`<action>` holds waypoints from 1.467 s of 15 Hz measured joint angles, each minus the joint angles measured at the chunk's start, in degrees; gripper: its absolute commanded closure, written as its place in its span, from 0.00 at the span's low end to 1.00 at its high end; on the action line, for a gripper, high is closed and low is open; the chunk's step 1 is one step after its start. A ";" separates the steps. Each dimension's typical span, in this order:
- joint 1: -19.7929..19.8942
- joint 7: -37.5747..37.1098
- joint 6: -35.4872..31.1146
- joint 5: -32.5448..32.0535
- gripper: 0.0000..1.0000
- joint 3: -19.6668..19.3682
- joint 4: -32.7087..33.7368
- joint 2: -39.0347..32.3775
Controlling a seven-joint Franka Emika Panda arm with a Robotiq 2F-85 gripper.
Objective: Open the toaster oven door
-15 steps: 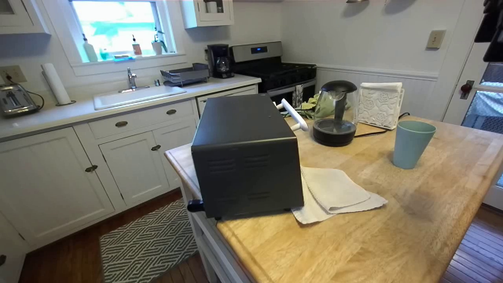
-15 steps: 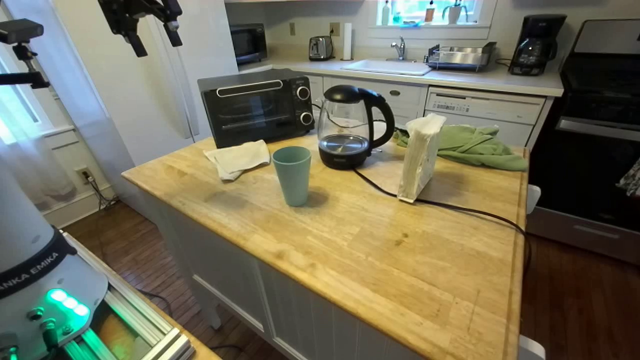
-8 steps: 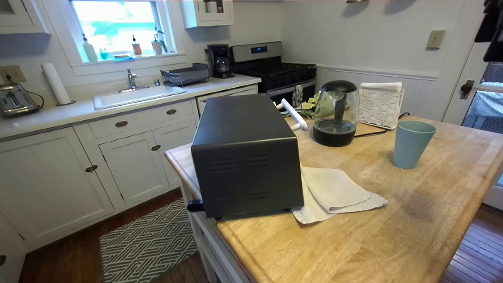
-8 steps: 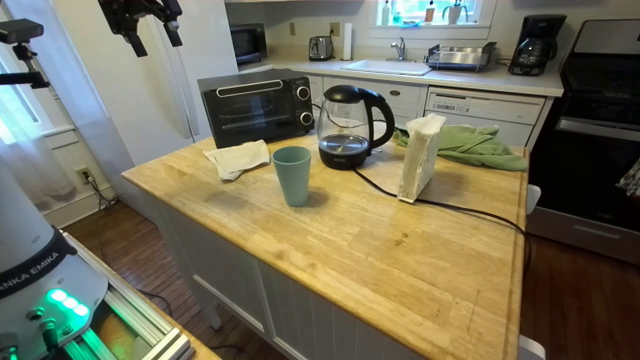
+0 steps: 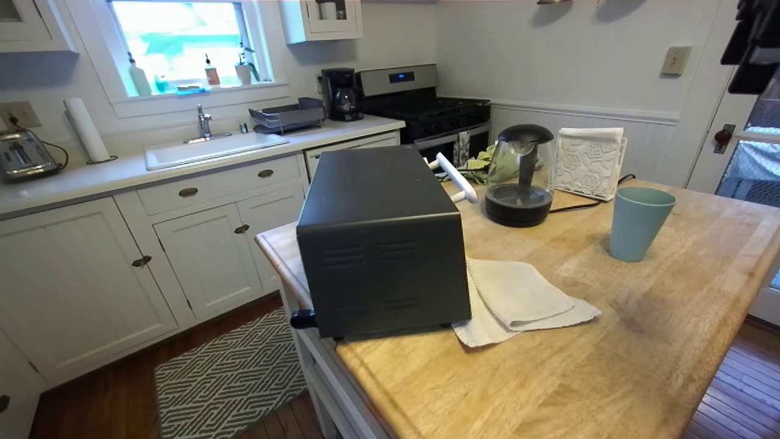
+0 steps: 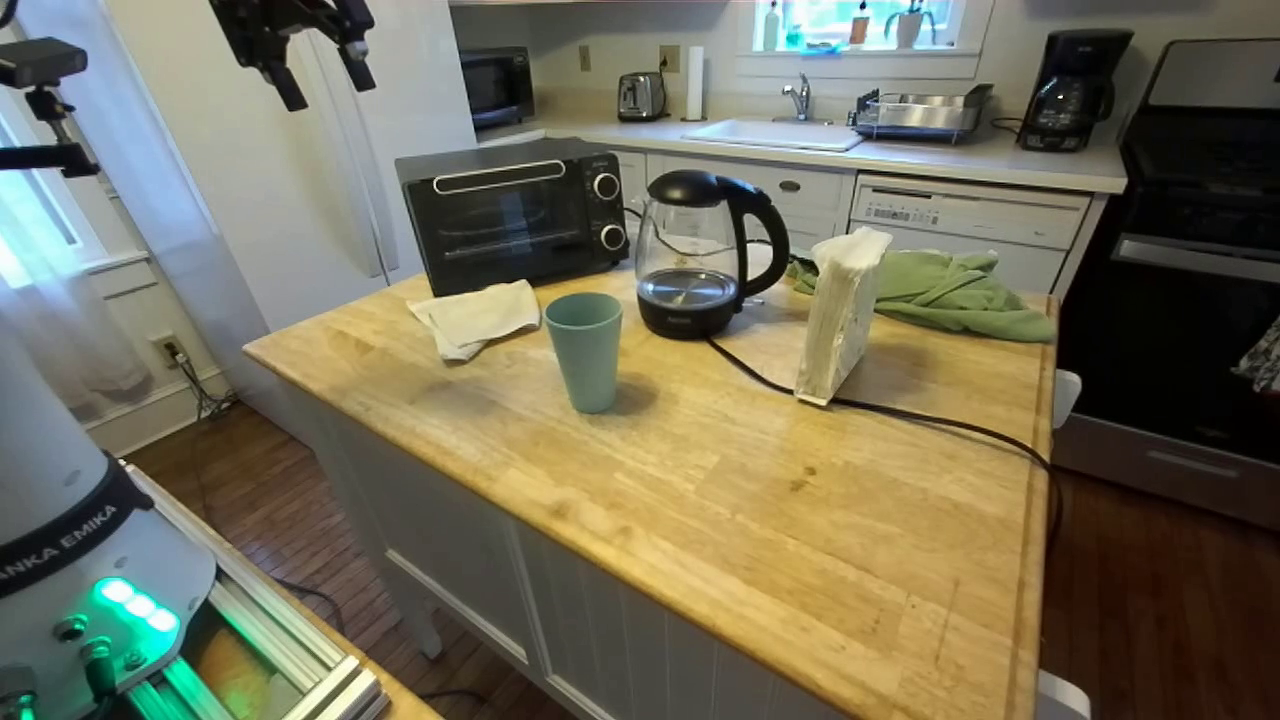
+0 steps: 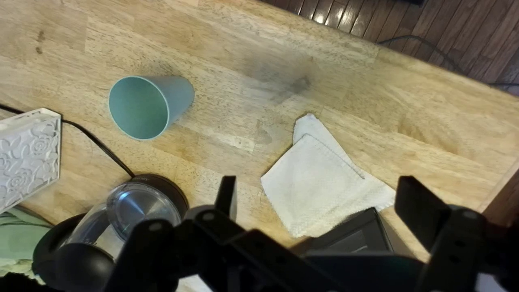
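Wooden island top (image 6: 720,470) under the toaster oven (image 5: 384,250), white cabinets (image 5: 198,256) behind

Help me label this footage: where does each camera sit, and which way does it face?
Exterior view: beside the arm base, facing oven door and sink; base and claw show.
Exterior view: near the oven, facing over it toward sink and stove; claw partly shows.
Wrist view: on the arm, looking down at table; claw fingers show.
Both exterior views share oven, kettle, cup.

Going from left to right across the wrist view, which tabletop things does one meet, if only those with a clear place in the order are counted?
White rose-patterned holder, blue-green cup, folded white cloth.
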State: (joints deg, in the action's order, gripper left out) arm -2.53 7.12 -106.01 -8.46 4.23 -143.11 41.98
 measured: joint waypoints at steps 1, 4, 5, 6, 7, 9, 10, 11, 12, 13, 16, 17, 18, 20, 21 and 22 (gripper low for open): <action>0.05 -0.92 -2.09 0.15 0.00 -0.31 0.02 -0.74; 0.21 -4.69 -8.71 2.26 0.00 -1.76 0.20 -4.42; 0.36 -6.77 -9.93 3.13 0.00 -2.01 0.48 -6.08; 0.52 -8.92 -10.49 4.07 0.00 -2.01 0.92 -7.84; 0.61 -11.23 -10.81 5.01 0.00 -1.89 1.42 -9.67; 0.75 -16.09 -11.75 6.85 0.00 -1.43 2.57 -13.34; 0.79 -18.36 -12.56 7.81 0.00 -1.26 3.15 -15.07; 0.86 -20.76 -13.77 8.57 0.00 -1.12 3.85 -16.82; 0.90 -23.00 -15.22 9.40 0.00 -1.06 4.55 -18.54; 0.90 -24.55 -16.94 10.24 0.00 -1.06 5.37 -20.18; 0.91 -27.68 -21.19 12.53 0.00 -1.10 8.30 -24.87; 0.90 -27.97 -22.24 13.76 0.00 -1.17 9.41 -26.38; 0.90 -27.96 -23.19 14.81 0.00 -1.21 10.51 -27.87; 0.86 -27.52 -24.89 15.55 0.00 -1.22 12.54 -30.84; 0.85 -27.24 -25.23 15.71 0.00 -1.22 13.35 -32.10; 0.85 -27.10 -25.38 15.76 0.00 -1.22 13.96 -33.01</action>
State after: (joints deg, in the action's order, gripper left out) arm -1.68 -19.97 -131.39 7.30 3.01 -129.15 8.97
